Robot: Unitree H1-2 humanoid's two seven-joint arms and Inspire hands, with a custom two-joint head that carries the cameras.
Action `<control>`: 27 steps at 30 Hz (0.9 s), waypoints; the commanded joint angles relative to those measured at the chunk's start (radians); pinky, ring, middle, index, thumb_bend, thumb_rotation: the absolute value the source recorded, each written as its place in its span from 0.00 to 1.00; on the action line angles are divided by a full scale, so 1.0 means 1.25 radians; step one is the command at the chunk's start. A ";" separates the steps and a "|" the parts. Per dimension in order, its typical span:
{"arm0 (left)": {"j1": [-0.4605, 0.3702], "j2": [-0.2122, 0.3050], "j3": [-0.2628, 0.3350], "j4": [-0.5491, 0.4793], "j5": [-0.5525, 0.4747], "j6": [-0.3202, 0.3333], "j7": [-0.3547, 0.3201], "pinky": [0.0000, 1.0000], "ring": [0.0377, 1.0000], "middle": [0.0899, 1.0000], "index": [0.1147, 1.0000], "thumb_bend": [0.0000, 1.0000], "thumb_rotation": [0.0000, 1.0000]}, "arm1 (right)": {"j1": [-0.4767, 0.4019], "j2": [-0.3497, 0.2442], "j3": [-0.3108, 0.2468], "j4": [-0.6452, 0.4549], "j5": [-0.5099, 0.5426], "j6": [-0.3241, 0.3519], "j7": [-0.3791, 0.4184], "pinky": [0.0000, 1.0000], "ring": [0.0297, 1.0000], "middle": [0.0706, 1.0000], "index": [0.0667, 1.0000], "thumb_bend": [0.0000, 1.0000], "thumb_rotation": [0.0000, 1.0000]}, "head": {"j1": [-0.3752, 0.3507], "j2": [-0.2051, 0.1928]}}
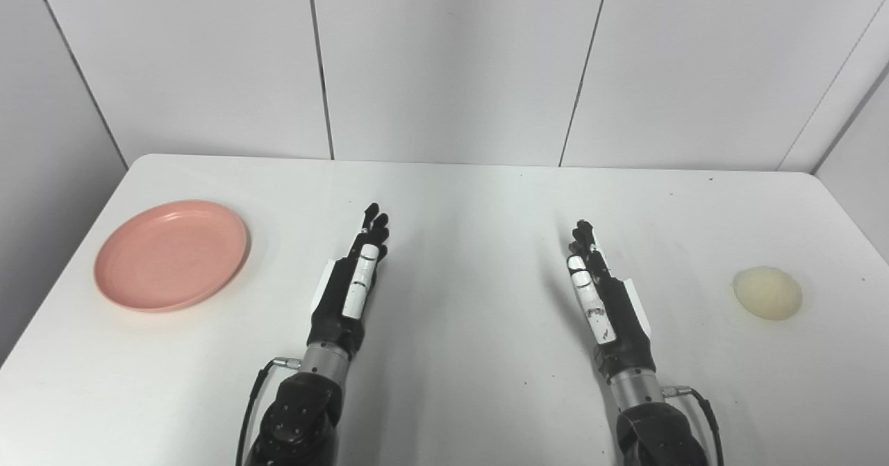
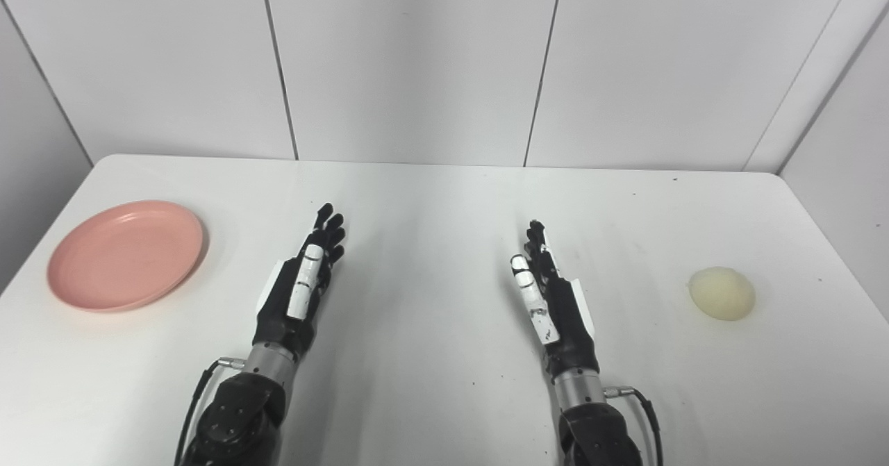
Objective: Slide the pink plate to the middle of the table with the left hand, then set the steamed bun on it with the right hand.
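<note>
The pink plate lies empty at the table's left side. A pale, round steamed bun sits near the right edge. My left hand rests over the table's middle-left, fingers stretched forward, open and holding nothing, well to the right of the plate. My right hand is also open with straight fingers, a good distance left of the bun. Neither hand touches an object.
The white table is bounded by white wall panels at the back and both sides. Its left and right edges lie close to the plate and the bun. Between the two hands is bare tabletop.
</note>
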 commanded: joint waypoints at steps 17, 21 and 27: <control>0.033 0.010 -0.004 -0.023 -0.020 0.028 -0.015 1.00 1.00 1.00 1.00 0.64 1.00 | -0.010 0.023 -0.007 -0.001 -0.019 -0.030 -0.030 0.99 1.00 1.00 1.00 0.59 0.89 | 0.005 -0.005; 0.033 0.010 -0.007 -0.019 -0.013 0.018 -0.013 1.00 1.00 1.00 1.00 0.63 1.00 | -0.011 0.021 -0.006 -0.001 -0.016 -0.028 -0.030 0.99 1.00 1.00 1.00 0.57 0.88 | 0.017 -0.009; 0.032 -0.005 -0.018 -0.001 -0.005 0.001 -0.006 1.00 1.00 1.00 1.00 0.63 1.00 | -0.001 0.000 -0.012 0.005 0.001 -0.052 -0.014 0.99 0.99 1.00 1.00 0.59 0.94 | 0.152 -0.048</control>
